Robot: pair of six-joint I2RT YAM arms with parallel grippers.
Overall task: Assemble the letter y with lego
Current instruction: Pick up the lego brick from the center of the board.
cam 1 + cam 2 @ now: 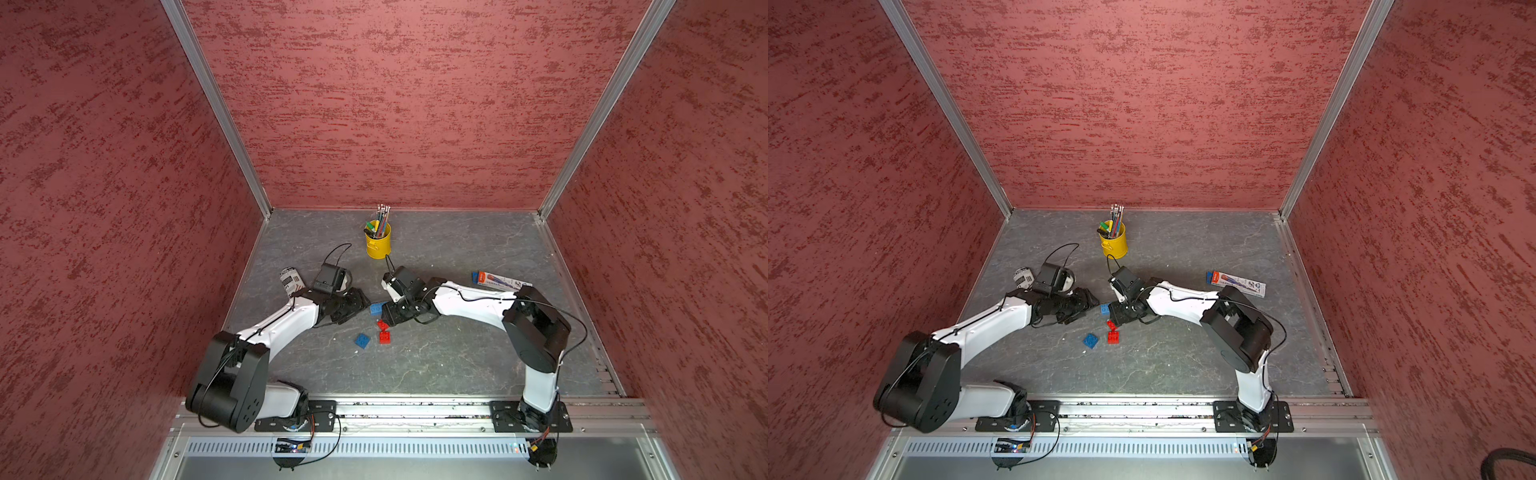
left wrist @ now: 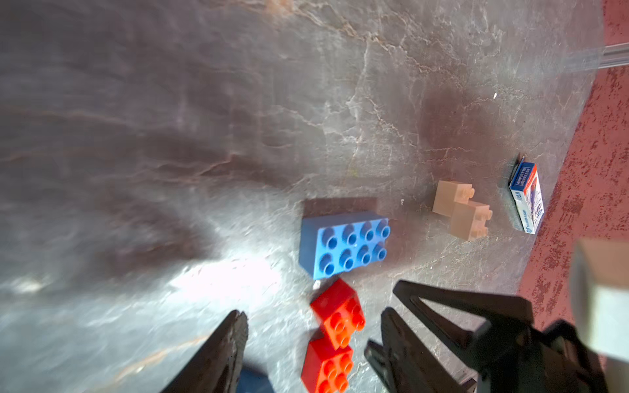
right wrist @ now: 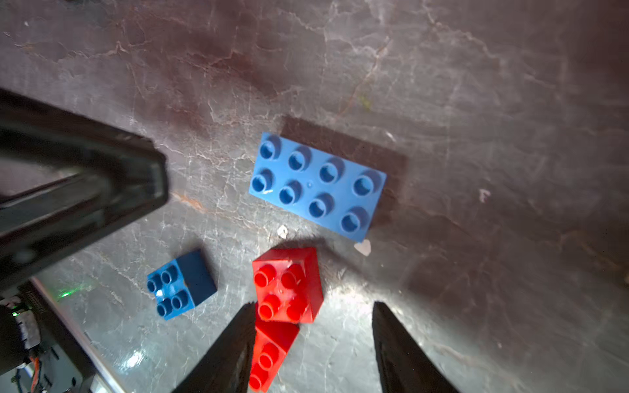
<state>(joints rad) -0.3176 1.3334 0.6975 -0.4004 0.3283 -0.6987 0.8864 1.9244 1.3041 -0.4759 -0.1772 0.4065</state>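
The lego lies mid-table between my two grippers. The longer blue brick (image 1: 377,308) (image 3: 316,185) lies flat, studs up. Two red bricks (image 2: 337,337) (image 3: 287,289) sit just nearer, joined corner to corner in a step. The square blue brick (image 1: 362,340) (image 3: 180,284) lies apart to their left. Two white bricks (image 2: 461,211), stepped together and shaded tan, show only in the left wrist view. My left gripper (image 2: 313,343) is open with the red pair between its fingers, untouched. My right gripper (image 3: 313,340) is open, one finger beside the lower red brick. No letter y is formed.
A yellow pencil cup (image 1: 378,243) stands behind the bricks. A blue and white box (image 1: 500,282) (image 2: 527,200) lies at the right, near the red wall. A printed can (image 1: 291,281) lies behind the left arm. Both grippers crowd the same small spot.
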